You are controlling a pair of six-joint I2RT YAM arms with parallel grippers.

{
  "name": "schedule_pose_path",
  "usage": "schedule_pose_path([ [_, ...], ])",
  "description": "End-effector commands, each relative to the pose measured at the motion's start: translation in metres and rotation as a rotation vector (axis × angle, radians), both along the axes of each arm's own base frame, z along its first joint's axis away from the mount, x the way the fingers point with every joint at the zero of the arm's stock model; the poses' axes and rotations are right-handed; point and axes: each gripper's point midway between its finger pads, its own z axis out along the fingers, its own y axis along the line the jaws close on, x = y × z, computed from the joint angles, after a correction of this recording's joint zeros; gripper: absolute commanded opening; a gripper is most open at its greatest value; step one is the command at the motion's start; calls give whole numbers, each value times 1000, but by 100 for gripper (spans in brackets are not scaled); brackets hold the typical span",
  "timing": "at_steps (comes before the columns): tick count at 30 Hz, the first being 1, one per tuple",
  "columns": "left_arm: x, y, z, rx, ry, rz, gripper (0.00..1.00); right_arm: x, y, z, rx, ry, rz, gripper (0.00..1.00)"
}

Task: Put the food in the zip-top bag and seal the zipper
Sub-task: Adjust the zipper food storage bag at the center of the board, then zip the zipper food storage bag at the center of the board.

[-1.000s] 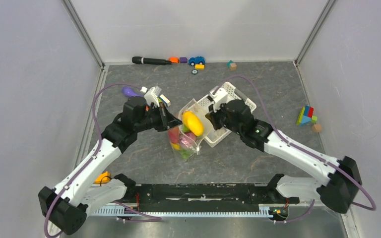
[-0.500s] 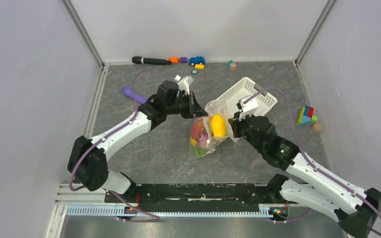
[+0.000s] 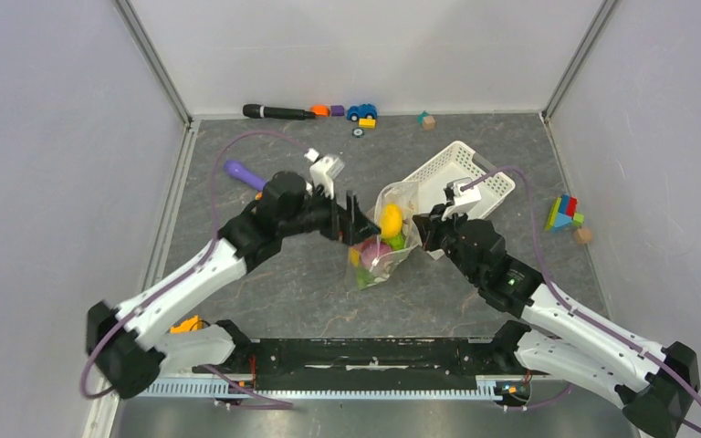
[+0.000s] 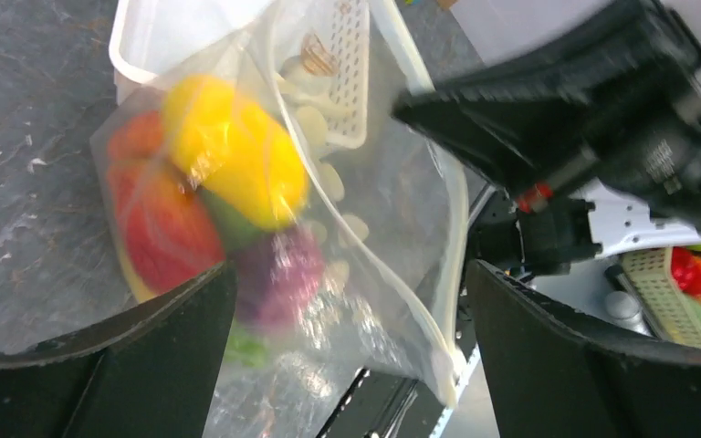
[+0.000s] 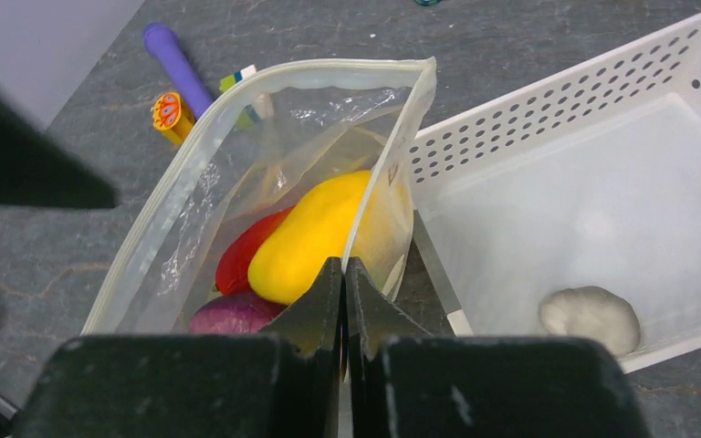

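Observation:
The zip-top bag point(image 3: 379, 260) stands mouth-up mid-table, holding the food: a yellow mango point(image 5: 315, 237), a red piece point(image 5: 237, 251) and a purple onion point(image 5: 233, 315). My right gripper point(image 5: 344, 266) is shut on the near edge of the bag's mouth. The zipper point(image 5: 192, 151) gapes open along the mouth. From the left, my left gripper point(image 4: 347, 347) stands wide open around the bag point(image 4: 374, 228), its fingers point(image 4: 100, 365) clear of the plastic. In the top view the left gripper point(image 3: 354, 224) and the right gripper point(image 3: 423, 234) flank the bag.
A white lattice basket point(image 3: 447, 155) lies tilted just behind the bag, with a whitish lump point(image 5: 591, 318) inside. A purple toy point(image 3: 244, 172) lies back left. A black stick point(image 3: 274, 111) and a toy car point(image 3: 361, 111) line the back wall; coloured blocks point(image 3: 563, 214) sit at the right.
My left gripper has opened and let go of the bag's edge. The bag has shifted a little right. The right gripper keeps its grip.

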Motion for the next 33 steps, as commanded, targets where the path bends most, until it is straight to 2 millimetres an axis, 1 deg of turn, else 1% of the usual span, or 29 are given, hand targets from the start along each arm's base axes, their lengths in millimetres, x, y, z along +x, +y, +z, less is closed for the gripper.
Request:
schedule_pose_path([
  [1,-31,32,6,93,-189,78,100,13,-9,15,124,-26,-124,5],
  [3,-50,36,0,89,-207,70,100,13,-8,14,128,-21,-123,5],
  [4,-61,35,0,68,-229,46,100,12,-7,14,133,-18,-120,5],
  [6,-79,33,-4,28,-277,2,100,12,-5,13,140,-12,-116,5],
  [7,-86,31,-5,-3,-301,-12,100,12,-4,12,143,-7,-115,5],
  [8,-90,29,-10,-22,-313,-24,100,12,-4,13,150,-5,-114,5],
  [9,-95,26,-8,-47,-330,-37,100,12,-3,12,151,-3,-112,5],
  [11,-98,20,-10,-50,-360,-45,100,11,-1,11,158,4,-102,5],
  [13,-96,12,-10,-39,-408,-30,99,10,0,9,161,10,-96,5],
  [17,-103,-6,-15,15,-515,-37,90,10,1,7,164,17,-95,5],
  [19,-104,-10,-21,44,-547,-20,84,9,3,7,168,13,-82,5],
  [22,-101,-12,-29,49,-565,28,75,8,4,8,175,7,-74,5],
  [24,-100,-14,-30,18,-572,45,70,7,3,7,175,8,-76,5],
  [26,-100,-16,-27,-30,-584,58,68,7,2,7,181,9,-75,5],
  [33,-102,-20,-28,-82,-598,53,64,5,4,6,193,15,-63,5],
])
